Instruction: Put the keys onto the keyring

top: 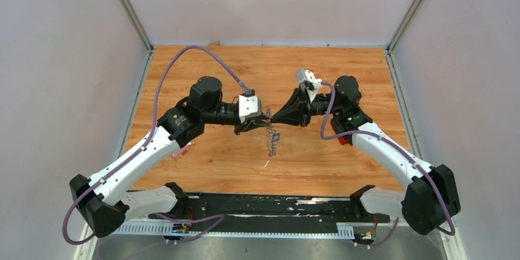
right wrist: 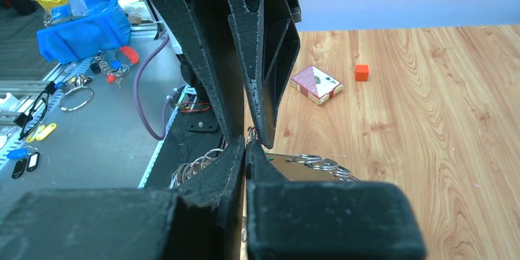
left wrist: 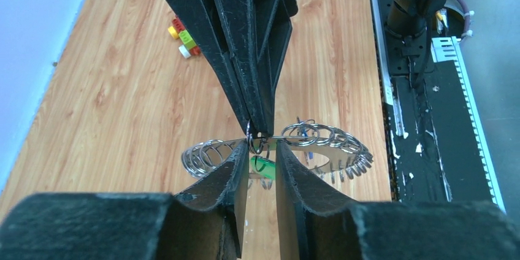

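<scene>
The keyring (left wrist: 343, 145), a large silver ring crowded with small rings, hangs in mid-air between both grippers and dangles below them in the top view (top: 270, 142). My right gripper (right wrist: 246, 145) is shut on its wire, and its black fingers (left wrist: 254, 82) come down from the top of the left wrist view. My left gripper (left wrist: 262, 145) faces it with a narrow gap between its jaws. A small split ring (left wrist: 256, 143) sits at its tips. The green key (left wrist: 262, 167) shows through that gap. A blue key (top: 276, 138) hangs among the rings.
Small toy bricks (left wrist: 184, 38) lie on the wooden table (top: 343, 70). A card box (right wrist: 316, 83) and an orange cube (right wrist: 362, 73) lie further off. A pink card (top: 182, 151) lies under my left arm. A blue bin (right wrist: 83, 27) stands off the table.
</scene>
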Available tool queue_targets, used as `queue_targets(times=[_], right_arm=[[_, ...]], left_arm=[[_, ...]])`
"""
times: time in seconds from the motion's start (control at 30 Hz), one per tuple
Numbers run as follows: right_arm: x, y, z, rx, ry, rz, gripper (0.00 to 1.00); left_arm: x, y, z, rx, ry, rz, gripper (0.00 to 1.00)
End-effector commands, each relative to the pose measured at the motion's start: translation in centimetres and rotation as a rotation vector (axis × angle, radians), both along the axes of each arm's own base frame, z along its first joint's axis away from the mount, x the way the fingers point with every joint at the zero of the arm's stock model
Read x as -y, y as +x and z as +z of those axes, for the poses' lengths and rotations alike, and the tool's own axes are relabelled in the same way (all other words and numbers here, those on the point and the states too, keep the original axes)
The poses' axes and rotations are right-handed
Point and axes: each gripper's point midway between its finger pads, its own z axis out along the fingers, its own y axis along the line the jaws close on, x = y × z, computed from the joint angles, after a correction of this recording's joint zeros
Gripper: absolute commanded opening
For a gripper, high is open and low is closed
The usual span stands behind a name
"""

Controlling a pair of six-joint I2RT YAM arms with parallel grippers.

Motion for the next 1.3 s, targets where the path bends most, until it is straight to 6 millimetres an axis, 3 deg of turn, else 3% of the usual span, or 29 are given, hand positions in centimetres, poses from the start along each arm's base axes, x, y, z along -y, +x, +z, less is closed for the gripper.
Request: queue_targets(times=[0.0,0.43,0.6,0.7,1.07,1.27], right_arm=[[0.4,-0.6,1.9,0.076,0.042,0.014,0.0],[0.4,-0.6,1.8,0.082,0.041,0.013,0.0],[0.3,-0.3,1.4,0.08,0.033,0.003,0.0],[0.3,0.1,1.2,0.086,0.024,-0.017,0.01],[0.6,1.9,-0.3,0.185,-0.062,-0.102,0.28],[0.7,2.1,-0.6,0.196,-0.075,-0.112,0.35]], left_arm=[[0.3,0.0,0.9,-0.006,-0.036,-0.015,0.28],[0.7,0.3,0.1,-0.045,-0.025,-0.021,0.17],[0.7,0.2,0.5,-0.049,-0.03,-0.021,0.02],[0.6,0.1,0.7,-0.052,-0.031,-0.02,0.0],[-1.9,1.9,-0.4,-0.094,0.218,0.116,0.0],[-3.1,1.5,-1.7,-0.138,0.437,0.16,0.0]])
